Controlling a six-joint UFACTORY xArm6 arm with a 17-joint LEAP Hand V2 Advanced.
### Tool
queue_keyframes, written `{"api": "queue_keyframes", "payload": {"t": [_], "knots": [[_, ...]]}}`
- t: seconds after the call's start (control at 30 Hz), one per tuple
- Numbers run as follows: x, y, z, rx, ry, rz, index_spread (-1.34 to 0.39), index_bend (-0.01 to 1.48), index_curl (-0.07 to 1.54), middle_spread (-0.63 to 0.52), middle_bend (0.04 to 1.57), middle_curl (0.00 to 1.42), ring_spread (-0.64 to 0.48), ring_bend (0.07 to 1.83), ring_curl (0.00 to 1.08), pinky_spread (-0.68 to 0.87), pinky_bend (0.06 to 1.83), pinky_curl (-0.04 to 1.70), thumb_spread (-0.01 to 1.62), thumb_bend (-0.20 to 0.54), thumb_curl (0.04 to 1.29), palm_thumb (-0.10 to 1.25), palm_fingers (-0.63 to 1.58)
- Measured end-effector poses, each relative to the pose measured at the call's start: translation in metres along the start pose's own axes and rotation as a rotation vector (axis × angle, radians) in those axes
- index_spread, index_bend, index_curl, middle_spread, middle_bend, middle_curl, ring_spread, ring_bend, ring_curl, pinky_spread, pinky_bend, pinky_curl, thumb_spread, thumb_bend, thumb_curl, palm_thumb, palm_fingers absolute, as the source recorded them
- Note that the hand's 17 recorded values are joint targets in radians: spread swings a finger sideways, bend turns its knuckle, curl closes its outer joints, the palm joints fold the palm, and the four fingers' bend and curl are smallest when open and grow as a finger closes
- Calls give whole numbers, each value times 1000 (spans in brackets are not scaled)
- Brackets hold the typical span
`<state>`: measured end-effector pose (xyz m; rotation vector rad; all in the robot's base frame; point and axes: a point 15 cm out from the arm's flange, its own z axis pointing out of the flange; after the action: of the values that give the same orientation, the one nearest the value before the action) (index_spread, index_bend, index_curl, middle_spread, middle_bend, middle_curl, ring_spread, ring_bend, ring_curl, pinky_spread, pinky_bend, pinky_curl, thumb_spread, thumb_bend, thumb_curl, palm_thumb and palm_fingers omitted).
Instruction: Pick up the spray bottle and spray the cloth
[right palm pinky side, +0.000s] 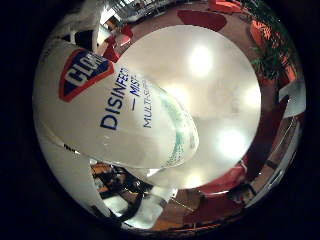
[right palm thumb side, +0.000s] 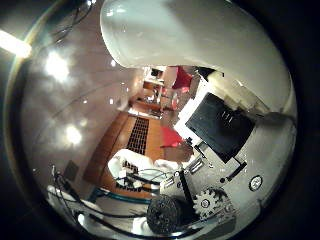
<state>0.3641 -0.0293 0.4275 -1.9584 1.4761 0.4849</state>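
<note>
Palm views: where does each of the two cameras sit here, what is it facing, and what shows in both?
Little finger side palm view: sits on the palm, facing the spray bottle close by, with the round white table beyond; white parts at the edge are the hand's.
Thumb side palm view: same palm, facing out into the room; the hand shows with black and geared parts.
Shared: the white bottle close to the palm.

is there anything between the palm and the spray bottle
Nothing shows between them. The spray bottle fills much of the little finger side palm view, lying close against the palm, and the thumb side view shows its white body right beside the hand.
</note>
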Motion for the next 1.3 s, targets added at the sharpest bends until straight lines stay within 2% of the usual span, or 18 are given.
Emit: {"api": "queue_keyframes", "payload": {"t": [0.43, 0.83, 1.03, 1.3], "knots": [[-54, 24, 53, -401, 302, -111, -218, 1166, 810, -131, 1397, 740, -198, 1420, 722, -154, 1093, 1302, 882, -16, 844, 917, 1124], [-73, 33, 115, -688, 602, -169, -214, 1166, 808, -131, 1398, 735, -200, 1408, 726, -161, 1075, 1333, 908, -16, 836, 915, 1126], [-54, 37, 144, -844, 763, -126, -223, 1170, 808, -132, 1395, 737, -202, 1405, 730, -165, 1075, 1340, 916, -16, 833, 913, 1128], [-31, 41, 192, -969, 835, -62, -225, 1168, 809, -133, 1391, 741, -202, 1403, 734, -170, 1080, 1340, 929, -16, 832, 907, 1125]]}}
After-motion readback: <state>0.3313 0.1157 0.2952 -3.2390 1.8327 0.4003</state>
